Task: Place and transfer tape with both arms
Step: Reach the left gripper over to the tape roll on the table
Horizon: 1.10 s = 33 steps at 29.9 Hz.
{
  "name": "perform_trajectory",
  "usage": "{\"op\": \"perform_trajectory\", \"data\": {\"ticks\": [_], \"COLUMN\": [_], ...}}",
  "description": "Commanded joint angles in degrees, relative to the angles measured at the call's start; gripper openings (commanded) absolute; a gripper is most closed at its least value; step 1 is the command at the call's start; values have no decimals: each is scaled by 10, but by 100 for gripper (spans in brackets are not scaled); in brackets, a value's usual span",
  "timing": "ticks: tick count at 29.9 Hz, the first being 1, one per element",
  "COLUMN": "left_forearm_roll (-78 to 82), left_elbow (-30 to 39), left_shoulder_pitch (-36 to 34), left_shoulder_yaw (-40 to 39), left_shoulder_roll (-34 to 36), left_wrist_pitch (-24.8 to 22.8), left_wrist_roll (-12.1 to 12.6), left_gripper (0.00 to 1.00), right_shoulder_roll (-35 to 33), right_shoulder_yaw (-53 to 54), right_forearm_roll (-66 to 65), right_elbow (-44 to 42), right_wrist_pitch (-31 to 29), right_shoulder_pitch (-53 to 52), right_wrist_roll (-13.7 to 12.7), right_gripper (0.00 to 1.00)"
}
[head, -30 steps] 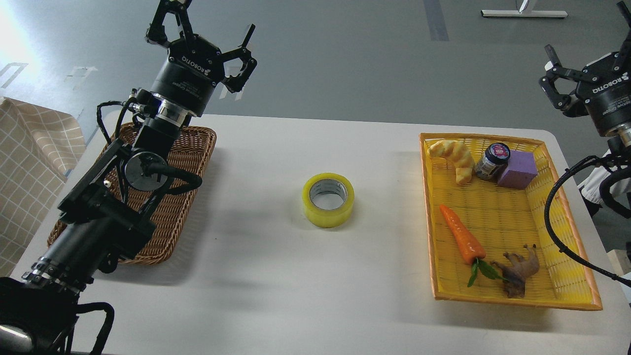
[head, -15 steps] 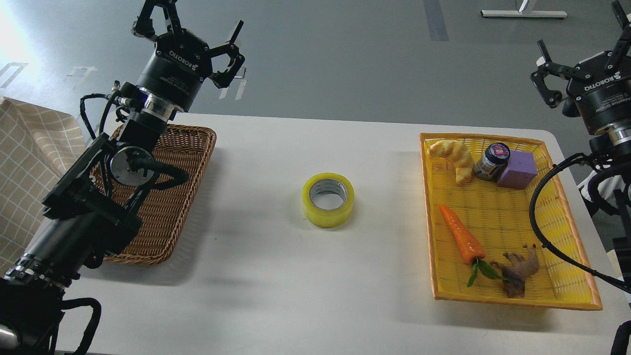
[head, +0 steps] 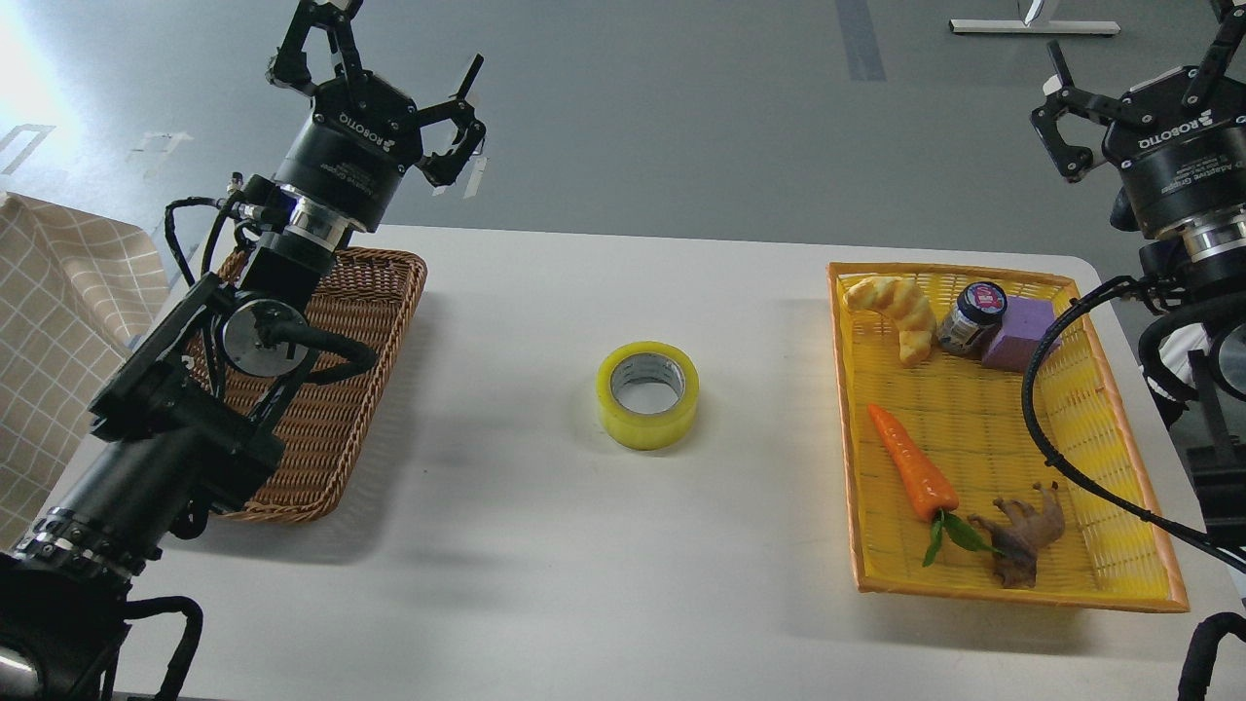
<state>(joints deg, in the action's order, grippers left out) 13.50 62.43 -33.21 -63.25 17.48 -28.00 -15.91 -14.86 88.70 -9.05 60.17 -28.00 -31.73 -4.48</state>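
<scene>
Tape (head: 648,394) flat mid-table, well apart from both raised grippers, left gripper (head: 389,54) spread wide, right gripper (head: 1139,68) seemingly wide

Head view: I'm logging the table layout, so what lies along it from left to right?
Wicker basket → tape → yellow basket, in which the carrot lies left of the purple block.

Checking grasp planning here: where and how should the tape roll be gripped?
The tape lies flat on the table, core hole facing up. Probably best from above, one finger in the hole, one outside, pinching the wall; nothing stands close around it.
</scene>
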Motion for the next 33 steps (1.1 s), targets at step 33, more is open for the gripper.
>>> {"op": "perform_trajectory", "data": {"ticks": [33], "left_forearm_roll": [555], "left_elbow": [69], "left_shoulder_pitch": [-22], "left_shoulder_yaw": [23], "left_shoulder_roll": [86], "left_wrist_pitch": [133], "left_wrist_roll": [-53], "left_gripper": [98], "right_shoulder_roll": [-31], "right_shoulder_yaw": [-2], "right_forearm_roll": [-1], "right_elbow": [33], "right_wrist_pitch": [0], "right_shoulder_pitch": [52], "right_wrist_roll": [-12], "right_gripper": [100]}}
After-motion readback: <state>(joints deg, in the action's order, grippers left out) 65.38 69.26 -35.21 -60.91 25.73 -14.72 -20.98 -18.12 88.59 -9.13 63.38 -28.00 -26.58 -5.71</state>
